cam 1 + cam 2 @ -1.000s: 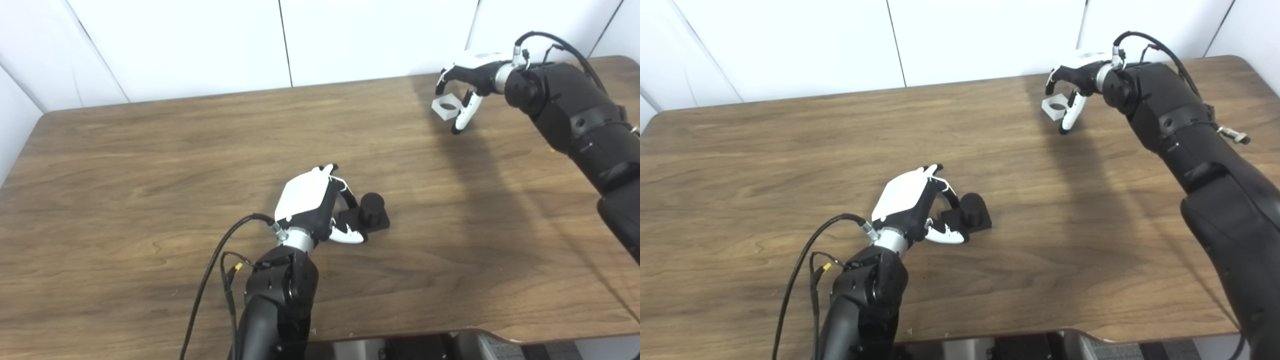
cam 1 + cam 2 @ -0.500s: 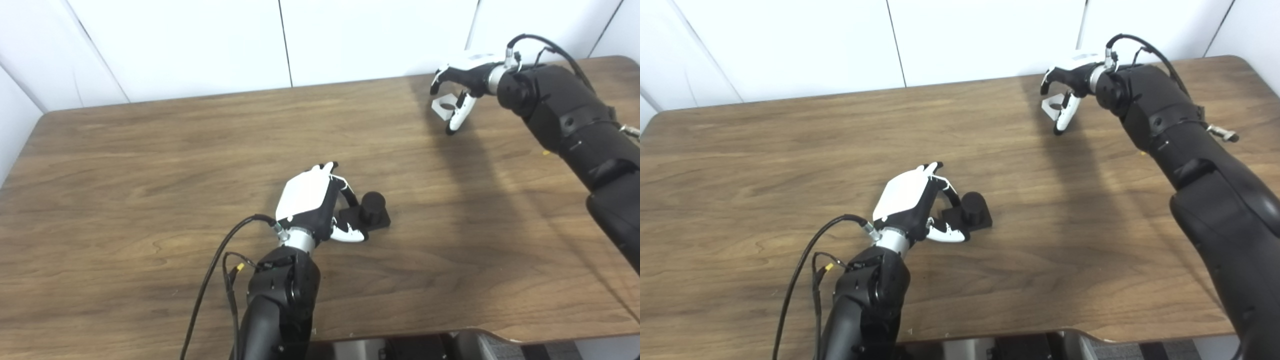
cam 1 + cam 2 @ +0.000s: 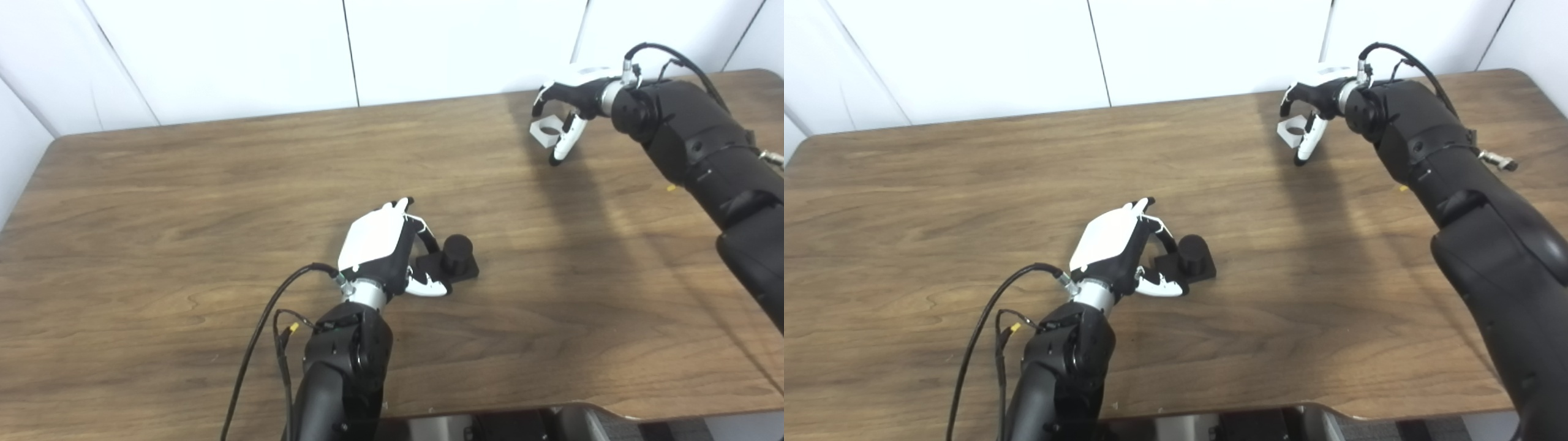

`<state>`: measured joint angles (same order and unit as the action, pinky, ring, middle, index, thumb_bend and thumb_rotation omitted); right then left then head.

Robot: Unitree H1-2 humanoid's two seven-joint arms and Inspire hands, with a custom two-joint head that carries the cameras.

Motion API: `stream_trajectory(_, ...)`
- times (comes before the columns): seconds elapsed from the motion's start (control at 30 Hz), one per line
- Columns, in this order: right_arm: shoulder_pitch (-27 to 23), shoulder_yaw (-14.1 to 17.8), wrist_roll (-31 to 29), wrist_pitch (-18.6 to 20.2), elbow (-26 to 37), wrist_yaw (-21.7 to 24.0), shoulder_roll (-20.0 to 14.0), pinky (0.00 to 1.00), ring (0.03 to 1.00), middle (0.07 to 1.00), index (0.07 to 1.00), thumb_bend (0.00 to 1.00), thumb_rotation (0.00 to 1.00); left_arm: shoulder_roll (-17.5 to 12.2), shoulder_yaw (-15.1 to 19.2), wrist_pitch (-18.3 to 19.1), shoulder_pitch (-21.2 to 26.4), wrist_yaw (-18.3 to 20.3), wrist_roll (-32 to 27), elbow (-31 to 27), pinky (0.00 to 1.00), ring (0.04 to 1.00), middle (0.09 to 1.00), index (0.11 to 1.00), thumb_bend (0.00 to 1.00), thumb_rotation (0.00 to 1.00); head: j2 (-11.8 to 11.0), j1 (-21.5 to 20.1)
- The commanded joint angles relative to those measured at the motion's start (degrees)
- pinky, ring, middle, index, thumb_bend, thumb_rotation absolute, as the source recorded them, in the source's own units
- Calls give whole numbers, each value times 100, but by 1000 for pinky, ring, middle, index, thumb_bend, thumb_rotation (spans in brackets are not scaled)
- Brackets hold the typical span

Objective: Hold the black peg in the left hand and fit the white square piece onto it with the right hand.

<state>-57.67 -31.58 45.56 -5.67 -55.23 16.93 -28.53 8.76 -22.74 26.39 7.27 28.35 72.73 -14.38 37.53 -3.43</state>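
The black peg (image 3: 456,251) stands upright on its square black base at mid-table. My left hand (image 3: 386,248) lies just left of it, with fingers and thumb curled around the base's left side. The white square piece (image 3: 546,130) with a round hole sits at the far right of the table, at or just above the wood. My right hand (image 3: 566,101) reaches over it, fingers curled on its far side and thumb against its near right side. The same piece shows in the right eye view (image 3: 1292,130).
The brown wooden table (image 3: 184,202) meets a white wall at the back. A black cable (image 3: 257,343) loops beside my left forearm near the front edge. My right forearm (image 3: 704,147) crosses the table's right side.
My right hand and forearm shifted slightly left, then back right, around the white piece, which stayed in place. My left hand and the black peg have not moved.
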Motion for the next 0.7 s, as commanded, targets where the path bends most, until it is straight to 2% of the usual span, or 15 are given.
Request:
stream_trajectory(0.0,-439,7,20,-100,-20,-150,-83,1000,1000,960,780,848,226,177,-13,46,-18,-48,101,166,1000,1000,987,482,523,47,8,-3)
stream_trajectory(0.67,-441,-6,4,-75,-106,-199,-181,1000,1000,961,767,837,194,146,0,46,-1,-27,41,152,1000,1000,986,481,522,46,12,-64)
